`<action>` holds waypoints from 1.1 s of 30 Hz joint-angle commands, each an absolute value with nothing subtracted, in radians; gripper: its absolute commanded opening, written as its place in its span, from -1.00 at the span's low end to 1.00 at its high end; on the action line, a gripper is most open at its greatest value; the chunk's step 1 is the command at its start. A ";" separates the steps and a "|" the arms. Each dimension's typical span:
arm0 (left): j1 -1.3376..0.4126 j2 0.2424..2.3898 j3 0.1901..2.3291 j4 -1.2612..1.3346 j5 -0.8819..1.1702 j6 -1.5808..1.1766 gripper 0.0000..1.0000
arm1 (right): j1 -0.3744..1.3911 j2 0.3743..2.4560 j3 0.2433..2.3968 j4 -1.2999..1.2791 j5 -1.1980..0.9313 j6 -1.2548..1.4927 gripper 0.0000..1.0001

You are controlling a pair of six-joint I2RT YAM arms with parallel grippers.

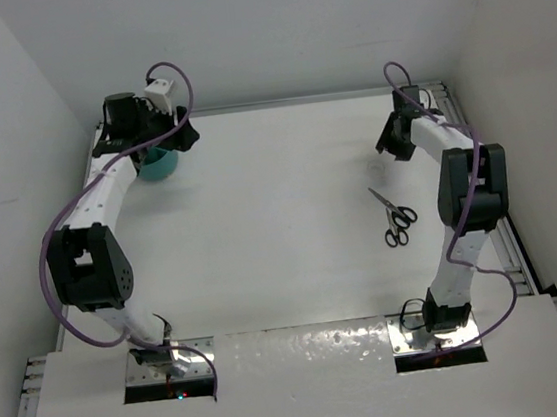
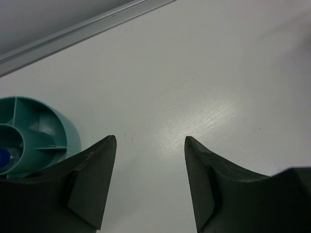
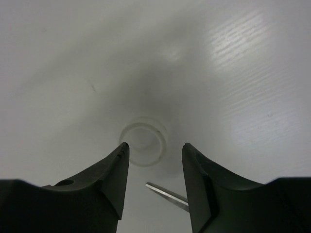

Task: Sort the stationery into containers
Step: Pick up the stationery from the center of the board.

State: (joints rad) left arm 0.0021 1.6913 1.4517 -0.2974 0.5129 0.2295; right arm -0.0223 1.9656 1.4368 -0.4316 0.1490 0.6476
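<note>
The round teal tub (image 1: 158,165) stands at the far left of the table, partly under my left arm. The left wrist view shows its inner dividers (image 2: 34,131) and a blue-capped item (image 2: 4,156) inside. My left gripper (image 2: 150,141) hangs open just right of the tub, over bare table. Black-handled scissors (image 1: 395,217) lie on the right. My right gripper (image 3: 155,148) is open above a white tape roll (image 3: 144,141) that lies flat just past its fingertips. A scissor blade tip (image 3: 167,194) shows between the fingers, lower down. The top view faintly shows the tape roll beside my right gripper (image 1: 390,145).
A metal rail (image 2: 82,29) runs along the table's far edge behind the tub. White walls close in the table on the left, back and right. The right arm's upright links (image 1: 463,197) stand just right of the scissors.
</note>
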 commanded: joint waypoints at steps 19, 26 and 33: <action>-0.046 1.591 1.414 -0.291 0.454 0.213 0.12 | 0.017 2.072 1.397 -0.465 0.184 0.638 -0.14; -0.048 1.575 1.405 -0.290 0.465 0.213 0.12 | 0.015 2.088 1.407 -0.459 0.201 0.637 -0.31; -0.048 1.562 1.396 -0.291 0.466 0.221 0.12 | 0.012 1.977 1.388 -0.446 0.198 0.629 -0.27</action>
